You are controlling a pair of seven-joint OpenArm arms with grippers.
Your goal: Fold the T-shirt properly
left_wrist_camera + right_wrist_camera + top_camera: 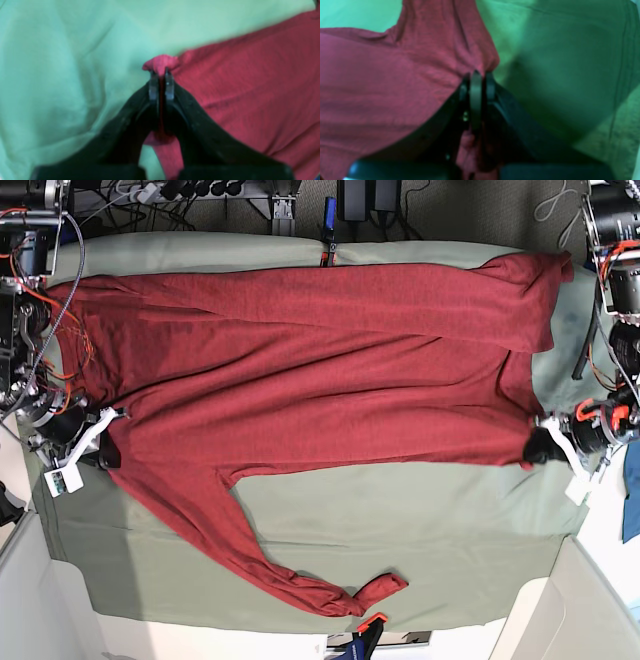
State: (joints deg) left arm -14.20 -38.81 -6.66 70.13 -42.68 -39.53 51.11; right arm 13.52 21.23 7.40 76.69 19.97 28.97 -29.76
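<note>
The dark red T-shirt [320, 360] lies spread lengthwise across the sage-green table cloth [420, 520]. One long sleeve [290, 585] trails down to the front edge. At the base view's right end, my left gripper [543, 448] is shut on a pinched corner of the shirt [161, 63], and a tuft of fabric bulges past its fingertips. At the left end, my right gripper [108, 448] is shut on the shirt's edge [480, 62]. Red fabric [382, 87] fills the left half of the right wrist view.
A small blue cloth [632, 490] hangs at the right edge. Cables and a power strip [190, 190] run along the far side. A blue and orange object [365, 635] sits at the near edge by the sleeve cuff. White panels [560, 610] flank the front corners.
</note>
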